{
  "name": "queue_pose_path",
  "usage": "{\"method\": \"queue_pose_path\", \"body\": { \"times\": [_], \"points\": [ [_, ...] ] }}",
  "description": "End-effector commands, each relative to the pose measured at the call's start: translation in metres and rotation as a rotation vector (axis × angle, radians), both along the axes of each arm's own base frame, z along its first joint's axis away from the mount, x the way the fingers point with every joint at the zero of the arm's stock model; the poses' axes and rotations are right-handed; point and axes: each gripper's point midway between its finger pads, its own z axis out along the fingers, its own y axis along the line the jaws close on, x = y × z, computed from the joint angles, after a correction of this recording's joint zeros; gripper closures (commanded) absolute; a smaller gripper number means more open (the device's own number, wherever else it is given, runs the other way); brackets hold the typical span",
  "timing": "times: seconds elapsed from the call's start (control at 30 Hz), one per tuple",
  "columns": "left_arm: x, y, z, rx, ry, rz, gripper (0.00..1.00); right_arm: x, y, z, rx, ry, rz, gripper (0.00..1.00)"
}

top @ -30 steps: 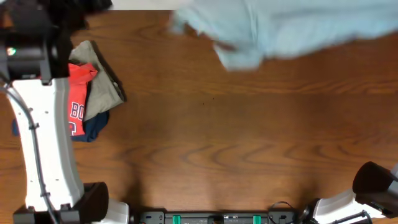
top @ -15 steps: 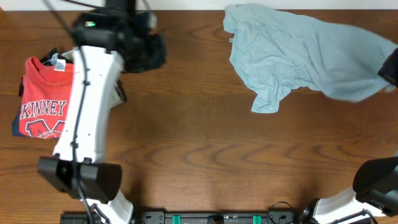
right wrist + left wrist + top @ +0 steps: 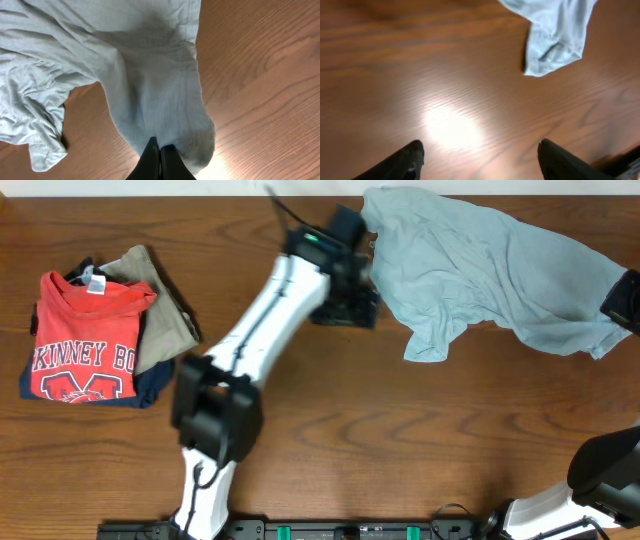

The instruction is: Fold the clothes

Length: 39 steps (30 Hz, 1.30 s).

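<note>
The clothes (image 3: pixel 480 265), one pale blue-grey garment, lie crumpled across the table's far right. My left gripper (image 3: pixel 350 305) hovers just off their left edge. In the left wrist view it (image 3: pixel 480 145) stands open over bare wood, with a hanging corner of the clothes (image 3: pixel 555 35) ahead and nothing between the fingers. My right gripper (image 3: pixel 622 300) is at the garment's right end. In the right wrist view it (image 3: pixel 160 150) is shut on a fold of the clothes (image 3: pixel 145 75), which spread away from the fingertips.
A stack of folded garments sits at the far left: a red T-shirt (image 3: pixel 85 345) with white lettering on top, an olive-tan garment (image 3: pixel 170 320) beside it and dark blue fabric beneath. The left arm (image 3: pixel 250 350) crosses the table's middle. The right arm's base (image 3: pixel 600 470) is at the lower right.
My left arm swung from the stack at the left across to the garment's left edge, and its jaws opened. The right gripper stayed shut on the garment, which came down a good way onto the table.
</note>
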Motion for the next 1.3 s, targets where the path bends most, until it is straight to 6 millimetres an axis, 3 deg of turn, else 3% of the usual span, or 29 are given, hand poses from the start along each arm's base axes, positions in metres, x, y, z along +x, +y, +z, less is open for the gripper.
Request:
{"method": "queue_pose_path", "body": {
  "times": [0.0,0.2,0.4,0.7,0.83,0.93,1.1,1.27],
  "points": [
    [-0.014,-0.030,-0.025,0.010,0.006,-0.083,0.24,0.000,0.000,-0.002,-0.011,0.015,0.015,0.99],
    [-0.026,-0.085,-0.061,-0.021,-0.043,-0.187,0.22,0.000,0.000,-0.002,-0.011,0.015,0.015,0.99],
    [-0.021,-0.125,-0.084,-0.080,-0.127,-0.235,0.22,-0.001,0.000,-0.003,-0.010,0.017,0.015,0.99],
    [0.001,-0.162,-0.096,-0.181,-0.247,-0.245,0.22,-0.001,0.001,-0.003,-0.009,0.019,0.015,0.99],
    [-0.002,-0.167,-0.111,-0.182,-0.215,-0.201,0.23,-0.001,0.000,-0.003,-0.010,0.017,0.015,0.99],
    [-0.011,-0.165,-0.121,-0.159,-0.182,-0.203,0.36,0.000,0.000,-0.002,-0.012,0.014,0.015,0.99],
    [-0.013,-0.152,-0.125,-0.122,-0.143,-0.190,0.94,0.001,0.000,-0.002,-0.013,0.011,0.015,0.99],
    [0.003,-0.110,-0.122,-0.062,-0.073,-0.103,0.94,0.000,0.000,-0.003,-0.013,0.013,0.015,0.99]
  ]
}}
